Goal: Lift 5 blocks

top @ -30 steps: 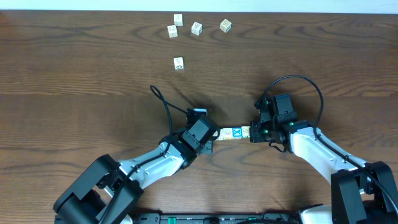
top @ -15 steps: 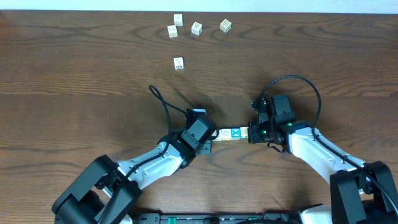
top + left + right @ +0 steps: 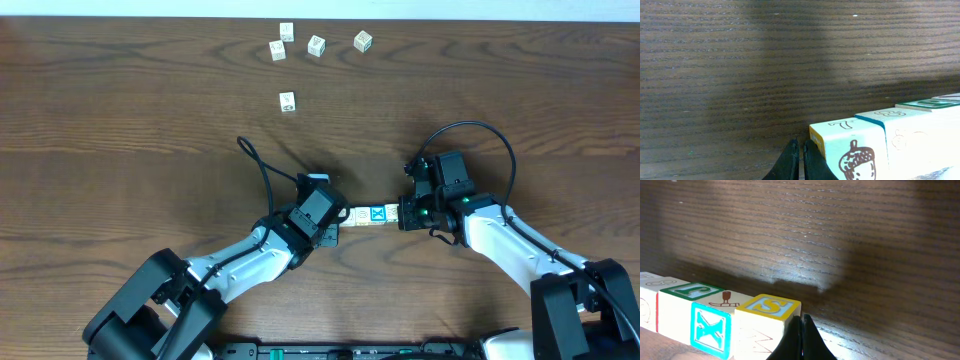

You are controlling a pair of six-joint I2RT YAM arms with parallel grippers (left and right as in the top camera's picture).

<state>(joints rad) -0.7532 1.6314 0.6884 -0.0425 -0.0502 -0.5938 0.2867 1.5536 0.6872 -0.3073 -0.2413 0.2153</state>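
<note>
- Left hand: fingers pressed together into one point, holding nothing between them. The tip butts the outer face of the acorn block, low and near its edge.
- Right hand: fingers also pressed together, and the tip pushes on the end face of the yellow S block.
- The row of blocks is squeezed end to end between the two hands, close in front of the robot. Shadows fall apart from it, so it is probably raised, but I cannot tell for certain.
- Count in the row is five. From the left: acorn block, 8 block, green-topped block, blue X block, yellow S block.
- Risk: only end pressure holds the row. If the arms drift apart, the middle blocks drop.
- Risk: if the hands rise unevenly or go out of line, the row may buckle at a joint and spill.
- Risk: narrow tips pressing off-centre could tip an end block and break the line.
- Far side of the tabletop: five loose cubes, four clustered and one nearer. They are well apart from the row.
</note>
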